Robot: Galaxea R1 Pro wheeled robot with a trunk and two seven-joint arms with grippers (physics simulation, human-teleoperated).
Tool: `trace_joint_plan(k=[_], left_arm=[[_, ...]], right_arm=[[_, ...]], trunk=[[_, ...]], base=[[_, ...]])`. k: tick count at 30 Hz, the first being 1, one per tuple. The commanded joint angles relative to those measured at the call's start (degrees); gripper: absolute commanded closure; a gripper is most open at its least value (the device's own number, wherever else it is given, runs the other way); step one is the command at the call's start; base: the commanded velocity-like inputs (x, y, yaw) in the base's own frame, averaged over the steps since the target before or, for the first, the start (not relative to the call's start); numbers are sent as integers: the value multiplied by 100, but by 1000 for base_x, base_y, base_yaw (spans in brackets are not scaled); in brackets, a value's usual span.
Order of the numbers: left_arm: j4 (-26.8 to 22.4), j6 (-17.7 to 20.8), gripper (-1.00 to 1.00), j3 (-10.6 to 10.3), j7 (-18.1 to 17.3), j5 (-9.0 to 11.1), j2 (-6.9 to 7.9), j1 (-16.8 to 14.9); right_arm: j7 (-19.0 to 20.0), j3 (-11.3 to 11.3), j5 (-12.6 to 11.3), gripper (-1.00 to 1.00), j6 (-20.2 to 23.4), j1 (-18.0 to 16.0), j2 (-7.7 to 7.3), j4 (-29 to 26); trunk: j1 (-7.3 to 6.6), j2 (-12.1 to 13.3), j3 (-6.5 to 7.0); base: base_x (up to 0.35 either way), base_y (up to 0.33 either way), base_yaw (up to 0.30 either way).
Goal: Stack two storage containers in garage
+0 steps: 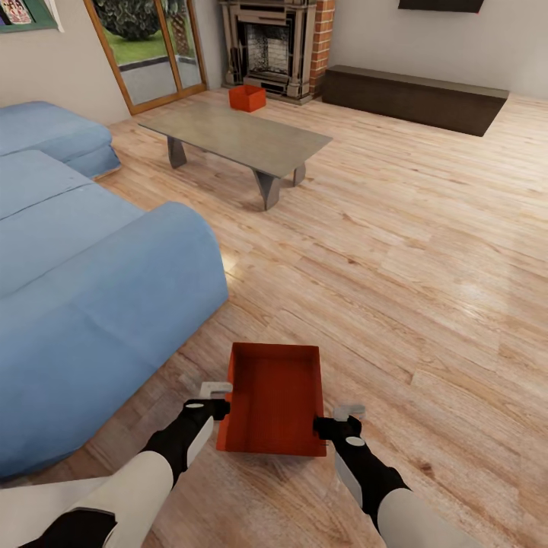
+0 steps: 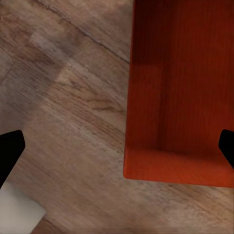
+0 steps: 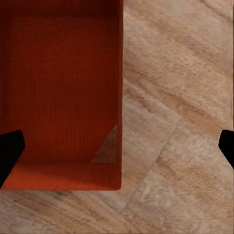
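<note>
A red-orange open-top storage container (image 1: pixel 275 396) sits low over the living room's light wood planks (image 1: pixel 426 251), between my two arms. My left gripper (image 1: pixel 221 403) is at its left wall and my right gripper (image 1: pixel 339 422) at its right wall. In the left wrist view the left gripper (image 2: pixel 117 148) is open, its dark fingertips (image 2: pixel 9 151) spread wide either side of the container's wall (image 2: pixel 185 87). The right gripper (image 3: pixel 117 148) is open the same way across the other wall (image 3: pixel 58 87). A second container (image 1: pixel 246 97) stands on the floor by the brick fireplace (image 1: pixel 274 46).
A blue sofa (image 1: pixel 76 289) lies close on the left. A low grey table (image 1: pixel 243 137) stands ahead between me and the far container. A dark low bench (image 1: pixel 415 97) runs along the back wall, and a glass door (image 1: pixel 152 53) is at the back left.
</note>
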Motion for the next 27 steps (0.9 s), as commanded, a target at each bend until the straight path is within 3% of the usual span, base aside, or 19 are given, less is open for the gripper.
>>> trace_joint_plan(k=[1, 8, 22, 27], left_arm=[[-14, 35, -100, -46, 39, 24, 4, -1], [-15, 34, -100, -47, 45, 23, 3, -1], [43, 34, -100, -50, 32, 63, 13, -1], [43, 39, -100, -54, 30, 73, 13, -1]], right_arm=[[-60, 44, -38, -100, 6, -3, -4, -48], [-113, 33, -88, -100, -19, -5, 108, -247], [-109, 32, -97, -100, 1, -5, 122, -262], [-107, 32, -89, -100, 8, -1, 126, -261]], trunk=[[0, -2, -3], [0, -2, -3], [0, -2, -3], [110, -202, -93]], base=[[0, 0, 0], [0, 0, 0], [0, 0, 0], [0, 0, 0]])
